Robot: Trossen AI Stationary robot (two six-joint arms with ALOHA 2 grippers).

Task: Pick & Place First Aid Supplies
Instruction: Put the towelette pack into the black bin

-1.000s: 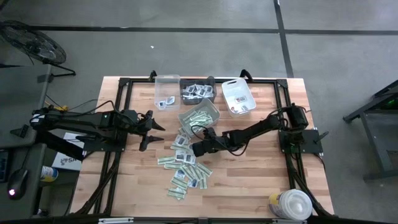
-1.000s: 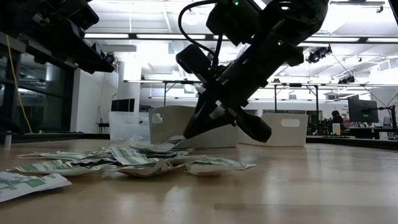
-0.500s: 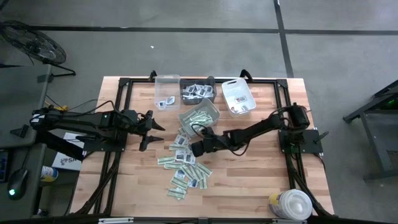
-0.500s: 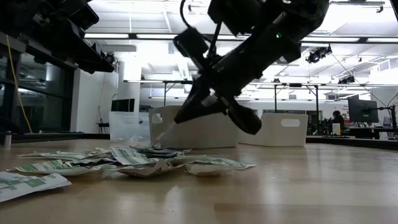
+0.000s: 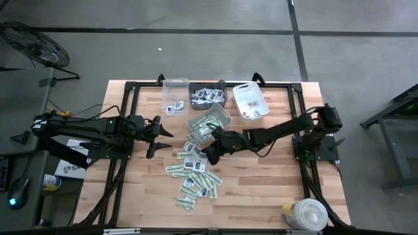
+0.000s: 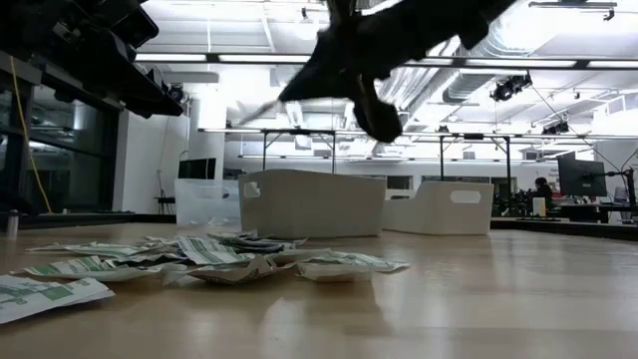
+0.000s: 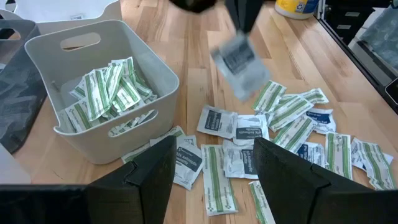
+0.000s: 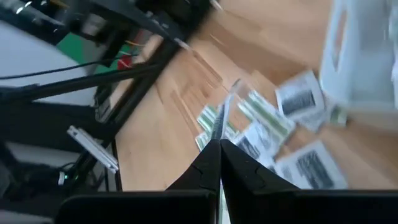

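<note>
Right gripper [image 5: 210,153] raised over loose packets [image 5: 196,175] on surface [image 5: 261,189], jaws shut on squarish white packet [image 7: 239,62] | left gripper [image 5: 163,136] waiting aside, jaws wide | carry level, release low inside dark bin [image 5: 208,98] holding matching packets.

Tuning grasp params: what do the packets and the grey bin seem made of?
Packets: likely thin paper or foil-paper laminate, matte, printed; they lie flat and crinkle at sealed edges. Grey bin: moulded plastic by the look, smooth matte, with rounded corners and cut-out handle slots.
</note>
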